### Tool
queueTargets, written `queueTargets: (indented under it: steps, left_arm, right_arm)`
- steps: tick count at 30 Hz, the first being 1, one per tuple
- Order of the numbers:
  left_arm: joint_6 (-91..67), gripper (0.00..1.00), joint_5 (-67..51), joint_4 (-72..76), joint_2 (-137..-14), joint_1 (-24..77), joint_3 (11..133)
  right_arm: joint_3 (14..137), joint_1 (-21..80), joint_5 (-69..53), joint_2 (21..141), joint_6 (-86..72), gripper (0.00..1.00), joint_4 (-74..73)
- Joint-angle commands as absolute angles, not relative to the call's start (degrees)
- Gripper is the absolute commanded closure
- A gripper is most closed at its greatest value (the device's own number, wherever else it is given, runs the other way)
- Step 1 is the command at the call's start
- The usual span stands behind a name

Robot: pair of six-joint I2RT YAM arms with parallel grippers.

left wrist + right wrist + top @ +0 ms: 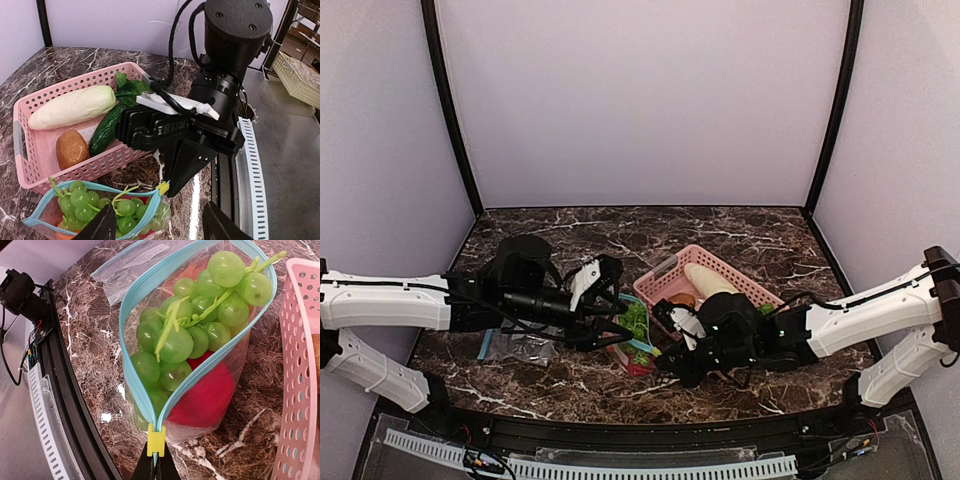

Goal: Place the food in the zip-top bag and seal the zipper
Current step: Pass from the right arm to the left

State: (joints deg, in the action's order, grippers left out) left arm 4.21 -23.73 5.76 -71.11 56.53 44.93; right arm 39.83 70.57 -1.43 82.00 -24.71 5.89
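Dark marbled bench (740,240): just beside the pink basket (100,167), the zip-top bag (200,425) holds grapes (200,325) and a red fruit (212,392). Right jaws pinch shut on its zipper (156,439) end; left jaws gape, holding nothing.

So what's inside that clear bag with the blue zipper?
A green grape bunch on top, a red tomato-like fruit beneath it. Only a sliver of something orange shows; the grapes cover the rest.

White-shelled left arm (385,300) and right arm (875,312), black joints and wrists (thin black cables looped alongside)
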Motion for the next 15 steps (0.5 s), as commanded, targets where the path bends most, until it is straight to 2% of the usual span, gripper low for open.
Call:
queueTargets:
  steps: [1, 7, 15]
  left_arm:
    - [7.5, 0.44, -28.7, 13.9, -74.5, 57.6, 42.8]
    - [7.6, 0.52, -29.7, 17.9, -79.3, 60.2, 43.2]
    - [9.2, 0.58, -31.1, 18.0, -85.4, 61.9, 45.8]
  right_arm:
    - [39.1, 71.2, -0.3, 81.2, -25.6, 1.00, 8.2]
    - [39.1, 71.2, -0.3, 81.3, -25.9, 1.00, 8.5]
    - [38.8, 71.2, -0.2, 80.5, -26.0, 1.00, 8.3]
